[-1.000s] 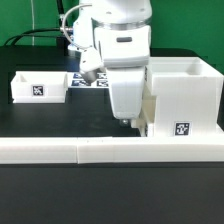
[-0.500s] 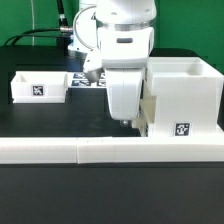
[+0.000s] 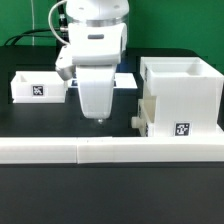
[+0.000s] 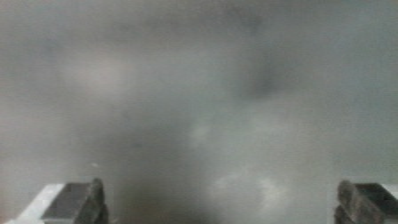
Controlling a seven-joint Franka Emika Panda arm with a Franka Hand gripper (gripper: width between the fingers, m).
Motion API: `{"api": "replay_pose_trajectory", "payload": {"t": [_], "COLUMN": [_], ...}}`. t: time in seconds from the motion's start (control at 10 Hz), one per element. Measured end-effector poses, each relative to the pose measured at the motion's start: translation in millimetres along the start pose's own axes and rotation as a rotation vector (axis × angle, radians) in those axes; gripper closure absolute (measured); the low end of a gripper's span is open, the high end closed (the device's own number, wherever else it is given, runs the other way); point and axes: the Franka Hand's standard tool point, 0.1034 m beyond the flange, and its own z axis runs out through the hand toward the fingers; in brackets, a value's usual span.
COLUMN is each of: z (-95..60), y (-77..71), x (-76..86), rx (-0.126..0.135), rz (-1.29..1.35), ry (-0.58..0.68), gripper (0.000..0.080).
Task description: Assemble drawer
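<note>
The large white housing [image 3: 182,96] stands at the exterior view's right, its tag facing front. One knobbed tray [image 3: 143,118] sits in the housing's left face, its knob sticking out. The other small tray [image 3: 40,87] stands apart at the left with its tag facing front. My gripper [image 3: 100,119] hangs over the dark table between the left tray and the housing, clear of both. In the wrist view the picture is blurred grey; the gripper [image 4: 221,205] shows only its two fingertips [image 4: 71,204] far apart with nothing between them, so it is open and empty.
The long low white border bar [image 3: 110,151] runs across the front of the table. The marker board [image 3: 124,80] lies behind my arm, mostly hidden. Cables hang at the back left.
My arm has moved to the exterior view's left, away from the housing. The tray and knob in the housing's side, partly hidden before, now show clearly.
</note>
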Motion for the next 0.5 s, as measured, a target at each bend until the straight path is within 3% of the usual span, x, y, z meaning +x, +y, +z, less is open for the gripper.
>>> {"api": "replay_pose_trajectory", "payload": {"t": [0.2, 0.5], "z": [-12.4, -24.1], "y": [-5.8, -32.2], "x": [-5.3, -8.2], "rx": [-0.064, -0.156], "rz": [0.008, 0.066], "ry": [-0.001, 0.002], "gripper": [0.0150, 0.0150]}}
